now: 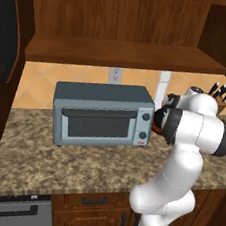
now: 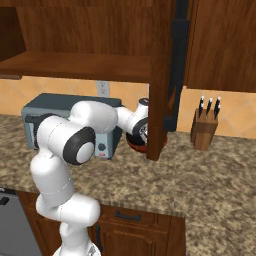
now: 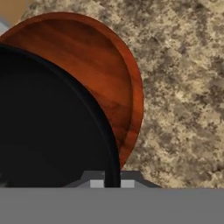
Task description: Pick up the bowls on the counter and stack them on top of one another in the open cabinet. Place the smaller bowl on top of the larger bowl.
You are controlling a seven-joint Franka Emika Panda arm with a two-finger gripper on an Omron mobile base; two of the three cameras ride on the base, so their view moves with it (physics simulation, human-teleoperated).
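Observation:
My gripper (image 3: 112,182) is shut on the rim of a bowl with a black inside (image 3: 48,131), which fills the left of the hand view. Behind it, a wider reddish-brown wood-grain bowl (image 3: 103,74) rests on the speckled counter (image 3: 183,87). From the base, the gripper (image 1: 158,123) (image 2: 141,134) is low, just right of the toaster oven, with a reddish bowl edge (image 2: 131,144) under it. I cannot tell whether that edge touches the counter. The open cabinet's shelf (image 1: 117,54) (image 2: 75,65) runs above.
The grey toaster oven (image 1: 102,114) stands on the counter left of the gripper. An open cabinet door (image 2: 161,75) hangs right next to the hand, partly covering it. A knife block (image 2: 204,127) stands farther right. Another door (image 1: 6,55) hangs at the far left.

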